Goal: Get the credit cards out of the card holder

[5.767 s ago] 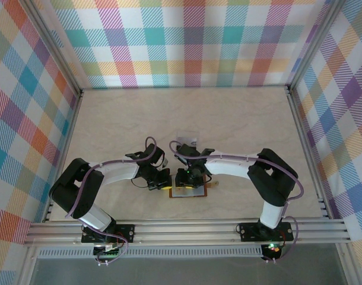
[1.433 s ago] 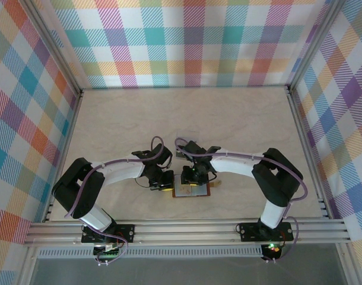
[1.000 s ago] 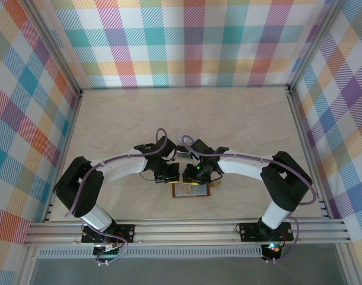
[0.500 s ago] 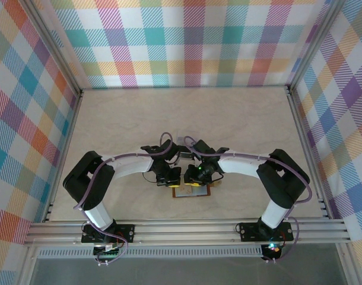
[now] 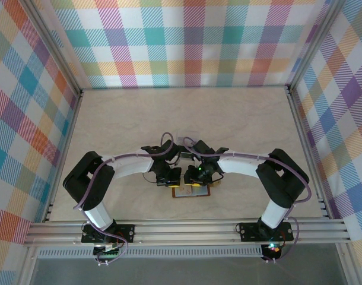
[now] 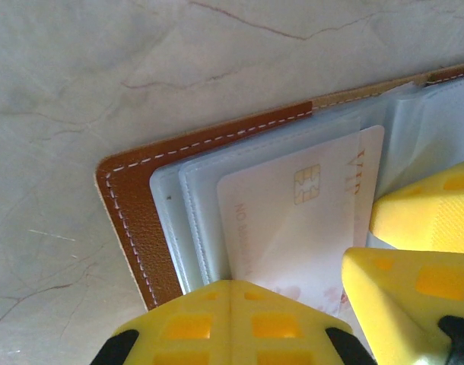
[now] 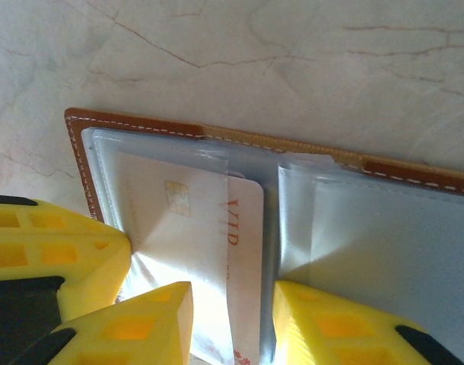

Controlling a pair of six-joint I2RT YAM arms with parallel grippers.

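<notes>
The card holder lies open on the table, brown leather with clear sleeves; it sits near the front edge. One of the credit cards, white with a chip and red "VIP" lettering, sticks partway out of its sleeve toward the spine. My left gripper is shut, its yellow tips pressing down on the sleeve's near edge. My right gripper is open, its fingers straddling the card's exposed edge. Both grippers meet over the holder.
Pale marbled tabletop stretches behind the holder. Checked walls and metal frame posts close in the sides and back. The frame rail runs just in front of the holder.
Over the last second the left gripper stayed over the holder's left half. The right gripper stayed over the holder and its fingers closed a little.
</notes>
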